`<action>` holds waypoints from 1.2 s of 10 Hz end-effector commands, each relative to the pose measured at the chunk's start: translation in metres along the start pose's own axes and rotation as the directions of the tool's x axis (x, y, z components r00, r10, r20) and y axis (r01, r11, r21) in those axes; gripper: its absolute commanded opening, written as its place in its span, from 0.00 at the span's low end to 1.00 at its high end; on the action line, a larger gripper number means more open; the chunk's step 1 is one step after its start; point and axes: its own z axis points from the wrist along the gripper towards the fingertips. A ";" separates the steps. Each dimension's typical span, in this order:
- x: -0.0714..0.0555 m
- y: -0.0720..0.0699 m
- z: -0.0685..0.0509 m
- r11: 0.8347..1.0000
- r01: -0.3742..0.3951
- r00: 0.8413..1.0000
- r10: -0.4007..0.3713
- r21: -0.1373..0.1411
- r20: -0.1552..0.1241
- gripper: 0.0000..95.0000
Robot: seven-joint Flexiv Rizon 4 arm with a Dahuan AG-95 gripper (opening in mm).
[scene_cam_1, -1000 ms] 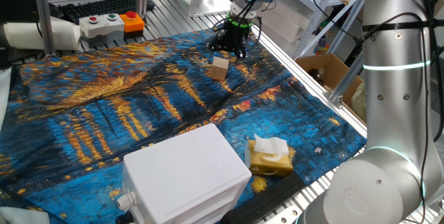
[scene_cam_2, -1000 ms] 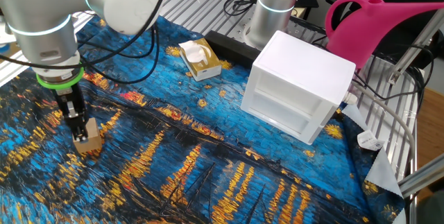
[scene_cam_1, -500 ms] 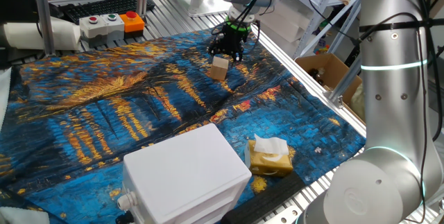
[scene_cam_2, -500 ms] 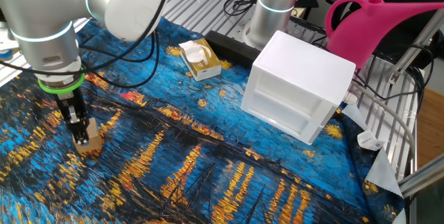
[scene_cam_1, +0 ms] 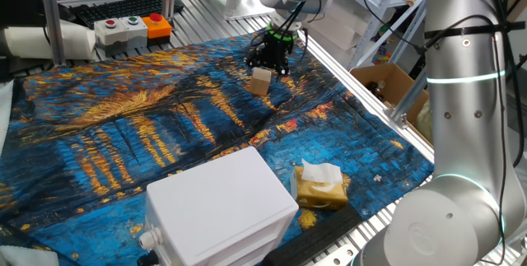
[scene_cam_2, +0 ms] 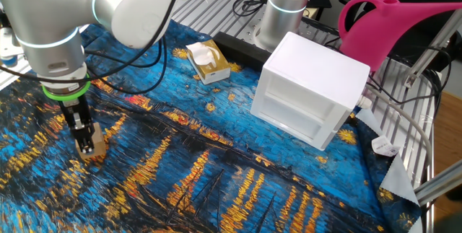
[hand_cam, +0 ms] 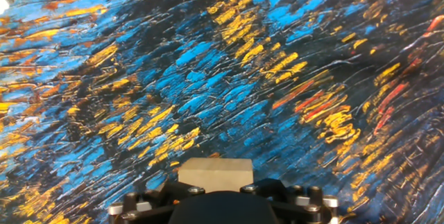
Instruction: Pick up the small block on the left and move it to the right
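Observation:
The small block (scene_cam_1: 261, 81) is a light-tan wooden cube on the blue and orange painted cloth (scene_cam_1: 123, 126), at the far side in one fixed view. In the other fixed view it lies at the left (scene_cam_2: 95, 149). My gripper (scene_cam_1: 267, 67) stands straight over it, fingers pointing down. In the other fixed view the gripper (scene_cam_2: 87, 144) has its fingers down at the block's sides. The jaws look open around the block, which rests on the cloth. In the hand view the block (hand_cam: 215, 170) shows at the bottom centre, just in front of the dark gripper body (hand_cam: 216, 209).
A large white plastic box (scene_cam_1: 218, 208) and a yellow-brown tissue pack (scene_cam_1: 319, 185) sit near the cloth's front edge. A control box with buttons (scene_cam_1: 132, 27) stands behind the cloth. A pink watering can (scene_cam_2: 393, 27) is beside the white box (scene_cam_2: 314, 89).
My gripper has moved lower onto the block, so its fingers now reach down beside it. The block has stayed in place on the cloth.

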 end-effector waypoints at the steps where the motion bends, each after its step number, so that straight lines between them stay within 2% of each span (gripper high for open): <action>1: -0.001 0.000 0.005 1.000 0.000 1.000 0.000 -0.003 -0.002 1.00; 6: -0.001 -0.003 0.017 1.000 -0.002 1.000 0.002 -0.013 -0.001 1.00; 7: -0.001 -0.003 0.019 1.000 -0.005 1.000 0.005 -0.015 -0.001 0.80; 11: -0.001 -0.004 0.023 1.000 -0.002 1.000 0.002 -0.025 0.000 0.80; 12: -0.001 -0.004 0.023 1.000 0.007 1.000 -0.007 -0.026 0.000 0.40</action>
